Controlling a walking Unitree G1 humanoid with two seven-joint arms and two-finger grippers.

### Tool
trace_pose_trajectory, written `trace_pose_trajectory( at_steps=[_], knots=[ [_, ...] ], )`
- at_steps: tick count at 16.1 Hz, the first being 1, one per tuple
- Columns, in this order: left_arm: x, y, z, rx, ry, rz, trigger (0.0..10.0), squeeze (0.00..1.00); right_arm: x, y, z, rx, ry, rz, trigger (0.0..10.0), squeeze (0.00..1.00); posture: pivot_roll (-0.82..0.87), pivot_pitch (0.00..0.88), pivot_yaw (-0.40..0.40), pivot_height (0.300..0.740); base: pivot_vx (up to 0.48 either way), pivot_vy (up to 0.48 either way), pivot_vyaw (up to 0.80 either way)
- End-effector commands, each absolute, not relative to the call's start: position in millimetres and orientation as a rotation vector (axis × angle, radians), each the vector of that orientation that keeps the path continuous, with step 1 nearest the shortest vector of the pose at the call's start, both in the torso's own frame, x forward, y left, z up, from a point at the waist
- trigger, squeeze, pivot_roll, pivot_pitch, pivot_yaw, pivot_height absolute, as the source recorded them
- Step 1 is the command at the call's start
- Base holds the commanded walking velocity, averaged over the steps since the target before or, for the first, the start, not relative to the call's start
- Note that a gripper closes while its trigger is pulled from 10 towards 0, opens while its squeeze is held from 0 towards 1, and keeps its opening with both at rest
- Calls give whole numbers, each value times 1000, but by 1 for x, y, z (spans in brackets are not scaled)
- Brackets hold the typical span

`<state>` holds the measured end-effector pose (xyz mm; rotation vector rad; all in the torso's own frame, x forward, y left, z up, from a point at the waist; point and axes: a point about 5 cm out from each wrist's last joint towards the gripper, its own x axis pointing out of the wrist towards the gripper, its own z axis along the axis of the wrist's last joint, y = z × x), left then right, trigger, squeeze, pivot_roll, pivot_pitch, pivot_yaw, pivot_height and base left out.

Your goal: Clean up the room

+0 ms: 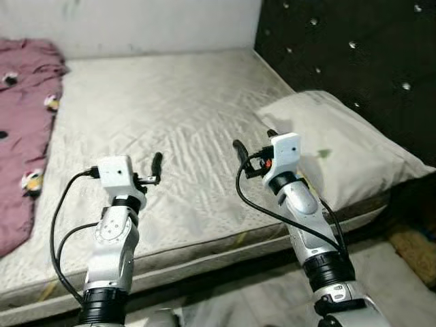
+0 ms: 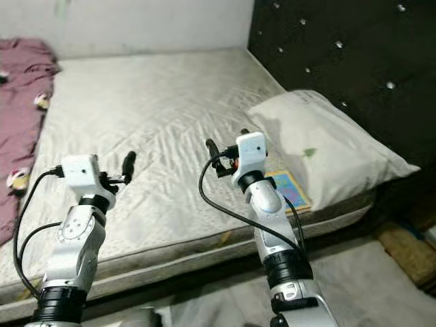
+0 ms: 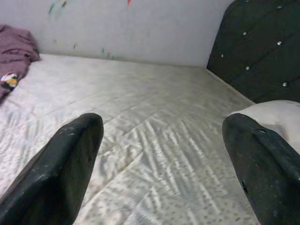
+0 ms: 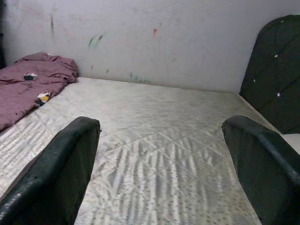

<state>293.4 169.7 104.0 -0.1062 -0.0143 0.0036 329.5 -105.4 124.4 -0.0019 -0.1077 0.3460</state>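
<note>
Blanket point(image 1: 24, 129), purple with small printed patches, lies bunched along the left edge of the frame on the mattress point(image 1: 163, 116), reaching up into the upper left corner. The quilted mattress fills the middle, pale and bare of sheets, with a white wall point(image 1: 136, 24) behind it at the top. Lower left of centre, the left gripper point(image 3: 159, 154) hangs well above the mattress near its front edge, holding nothing; in the left wrist view its fingers point(image 3: 70, 164) are spread wide with only bare quilting between them. Right of centre, the right gripper point(image 4: 161, 154) is also over the mattress, raised a little higher, jaws likewise wide apart and empty, touching nothing. Just behind its arm a book point(image 2: 289, 189) with a colourful cover lies flat near the mattress edge, tucked partly under the pillow point(image 1: 340, 146). The white pillow rests at the right against the dark tufted headboard point(image 1: 354, 54), which fills the upper right.
</note>
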Motion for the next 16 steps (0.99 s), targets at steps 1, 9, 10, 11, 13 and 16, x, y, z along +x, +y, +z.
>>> trace_pose_trajectory(
  at_steps=[1, 9, 10, 11, 13, 16],
  knots=[
    [294, 174, 106, -97, -15, 10, 10000, 0, 330, -102, 127, 1, -114, 351, 10000, 0, -52, 0, -32, 740, 0, 476, 0],
    [295, 172, 107, -105, -23, -8, 10000, 0, 332, -104, 125, -15, -98, 336, 10000, 0, -51, 0, -35, 740, 0, 474, 0],
    [295, 172, 107, -106, -23, -8, 10000, 0, 332, -104, 125, -16, -97, 336, 10000, 0, -51, 0, -35, 740, 0, 472, 0],
    [295, 171, 107, -107, -25, -10, 10000, 0, 332, -104, 124, -17, -96, 337, 10000, 0, -51, 0, -36, 740, 0, 472, 0],
    [294, 170, 106, -109, -25, -13, 10000, 0, 332, -104, 124, -20, -94, 338, 10000, 0, -52, 0, -37, 740, 0, 471, 0],
    [294, 170, 108, -112, -46, -20, 10000, 0, 332, -104, 123, -23, -91, 341, 10000, 0, -53, 0, -38, 740, 0, 425, 0]
  ],
)
